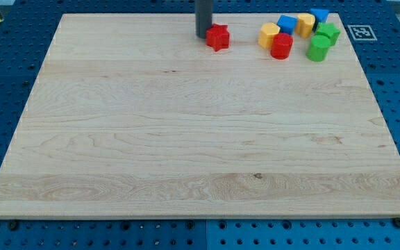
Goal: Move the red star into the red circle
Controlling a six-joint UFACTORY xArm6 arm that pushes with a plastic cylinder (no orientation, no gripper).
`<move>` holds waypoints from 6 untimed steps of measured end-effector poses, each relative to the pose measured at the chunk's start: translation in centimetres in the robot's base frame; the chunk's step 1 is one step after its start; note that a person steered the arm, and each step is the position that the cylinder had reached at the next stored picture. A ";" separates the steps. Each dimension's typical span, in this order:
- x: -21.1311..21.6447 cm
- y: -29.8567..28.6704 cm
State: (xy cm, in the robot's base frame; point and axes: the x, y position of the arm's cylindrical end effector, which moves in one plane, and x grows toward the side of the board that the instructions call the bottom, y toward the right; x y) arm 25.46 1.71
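Note:
The red star (218, 37) lies near the view's top edge of the wooden board (186, 139), a little right of centre. My tip (203, 35) stands right at the star's left side, touching or nearly touching it. The red circle (281, 46) is a round red block to the star's right, at the lower left of a cluster of blocks, with a gap of bare board between it and the star.
The cluster at the view's top right also holds a yellow block (269, 35), a blue block (287, 24), another yellow block (304, 24), a blue block (319, 15), a green star-like block (328, 32) and a green round block (317, 48). A marker tag (360, 32) lies off the board's top right corner.

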 end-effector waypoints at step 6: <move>2.8 6.2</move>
